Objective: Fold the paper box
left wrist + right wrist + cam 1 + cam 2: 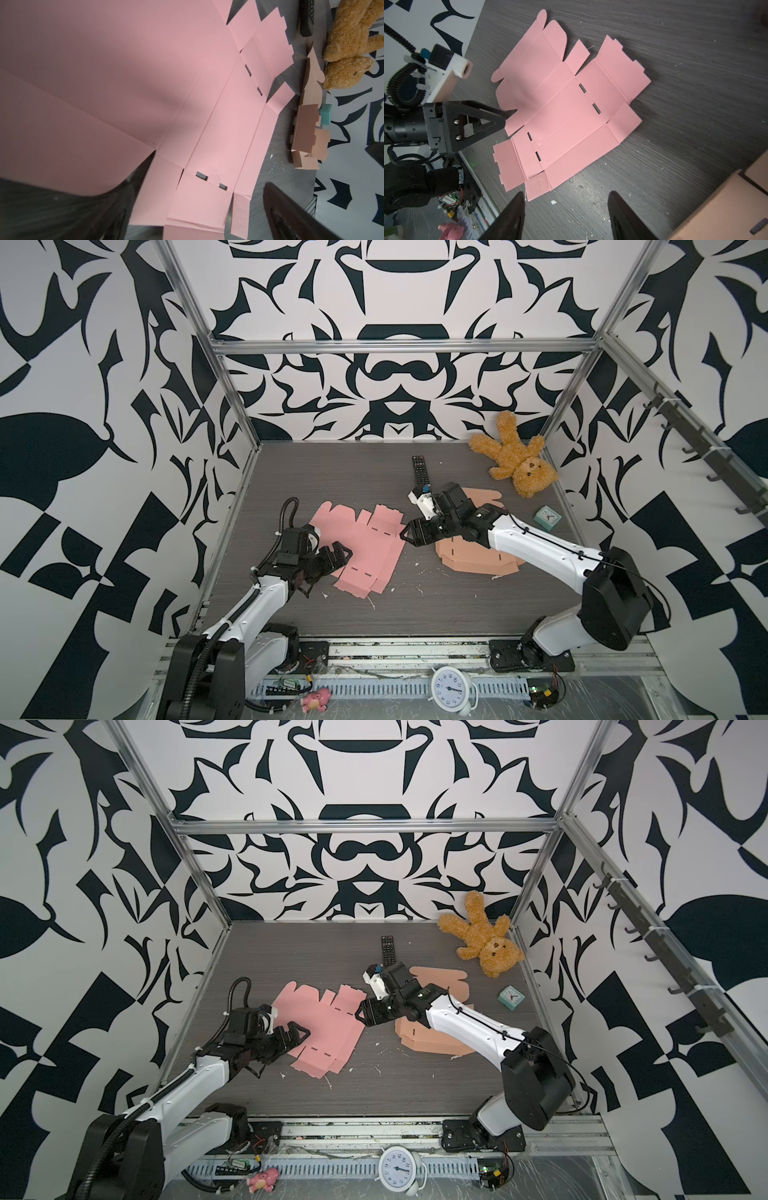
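Left gripper (332,562), right gripper (405,536) agape

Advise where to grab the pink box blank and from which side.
Take the rounded lid flap of the pink box blank, coming in low from its left edge, where the open left gripper sits. The sheet lies flat on the table, so only a free outer flap offers an edge. One finger probably has to slide under.

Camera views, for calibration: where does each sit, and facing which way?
Top view: high in front, looking down at pink sheet; left arm, right arm.
Top view: alongside, same aim, teddy bear too; both arms.
Left wrist: close over the sheet; own fingers.
Right wrist: faces sheet and left gripper; right gripper shows.
All share the sheet.
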